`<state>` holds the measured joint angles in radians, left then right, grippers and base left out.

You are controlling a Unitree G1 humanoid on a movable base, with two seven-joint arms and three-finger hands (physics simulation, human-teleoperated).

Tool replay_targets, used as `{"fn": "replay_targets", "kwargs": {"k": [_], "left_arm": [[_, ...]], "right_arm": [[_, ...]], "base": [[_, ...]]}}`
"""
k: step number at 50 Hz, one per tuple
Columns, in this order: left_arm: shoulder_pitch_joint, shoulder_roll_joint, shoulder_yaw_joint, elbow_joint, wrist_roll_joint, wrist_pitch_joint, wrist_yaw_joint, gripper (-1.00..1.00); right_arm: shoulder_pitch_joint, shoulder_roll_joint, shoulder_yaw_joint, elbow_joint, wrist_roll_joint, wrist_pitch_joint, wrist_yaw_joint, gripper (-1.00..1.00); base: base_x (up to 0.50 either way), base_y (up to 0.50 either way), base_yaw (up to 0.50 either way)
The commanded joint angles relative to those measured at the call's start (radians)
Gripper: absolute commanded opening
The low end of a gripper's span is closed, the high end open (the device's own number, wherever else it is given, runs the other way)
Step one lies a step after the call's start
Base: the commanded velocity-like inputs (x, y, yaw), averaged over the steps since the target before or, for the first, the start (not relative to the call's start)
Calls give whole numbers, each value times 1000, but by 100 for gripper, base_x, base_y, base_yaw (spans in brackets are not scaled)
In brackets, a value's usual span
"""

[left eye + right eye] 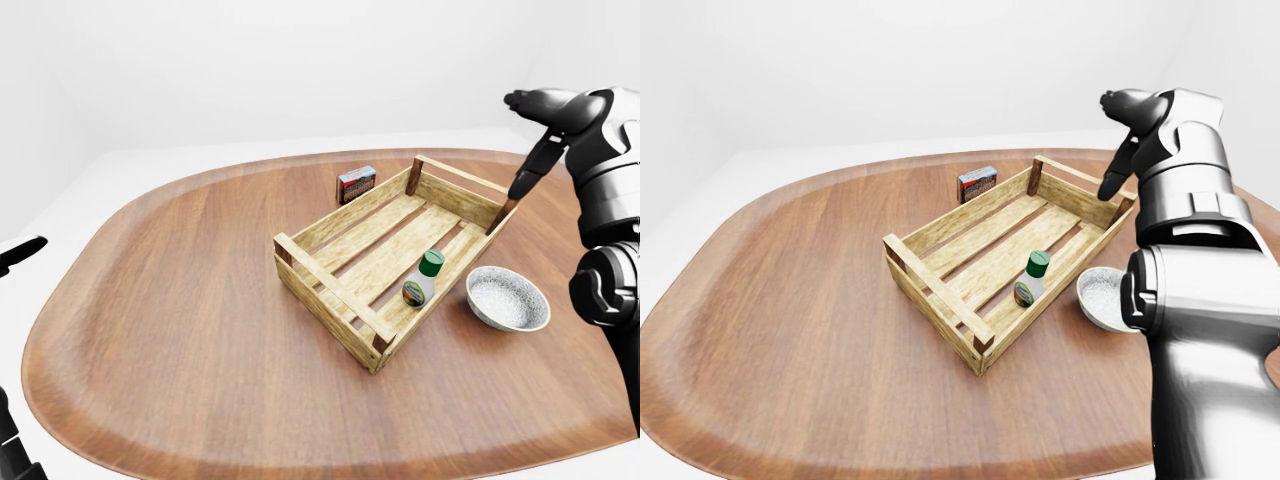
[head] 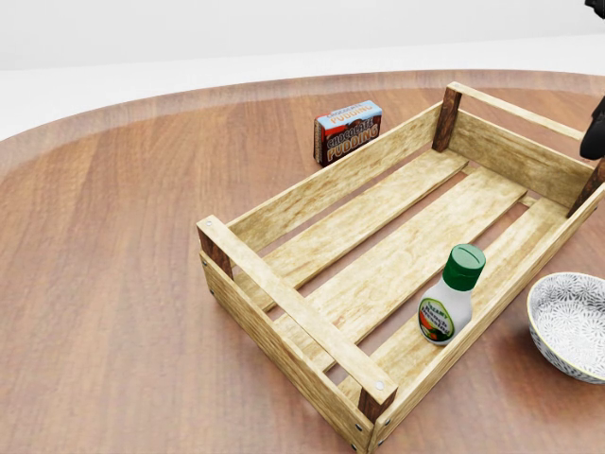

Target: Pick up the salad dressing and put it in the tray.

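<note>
The salad dressing bottle (image 2: 450,301), white with a green cap, stands upright inside the wooden slatted tray (image 2: 284,305), close to its right-hand wall. My right hand (image 1: 522,140) is raised well above and to the right of the tray, over its far corner. Its fingers (image 1: 528,172) are spread and hold nothing. In the head view only a black sliver of that hand (image 2: 596,132) shows at the right edge. A dark part of my left hand (image 1: 20,254) pokes in at the left edge of the left-eye view, far from the tray.
A chocolate pudding box (image 2: 348,130) stands on the brown oval table (image 2: 113,284) just beyond the tray's long upper-left wall. A patterned grey bowl (image 2: 573,323) sits on the table right of the tray, near the bottle.
</note>
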<state>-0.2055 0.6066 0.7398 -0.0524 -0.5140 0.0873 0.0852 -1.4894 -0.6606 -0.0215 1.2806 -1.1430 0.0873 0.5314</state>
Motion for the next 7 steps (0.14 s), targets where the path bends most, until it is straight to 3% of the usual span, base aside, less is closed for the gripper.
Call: {"fn": "replay_targets", "kwargs": {"k": [1, 7], "left_arm": [[-1, 0, -2, 5, 3, 0, -2, 100], [0, 0, -1, 15, 3, 0, -5, 100]], "right_arm": [[-42, -12, -12, -11, -34, 0, 13, 100], [-30, -13, -19, -15, -23, 0, 15, 100]], "base": [[0, 0, 0], [0, 0, 0]]}}
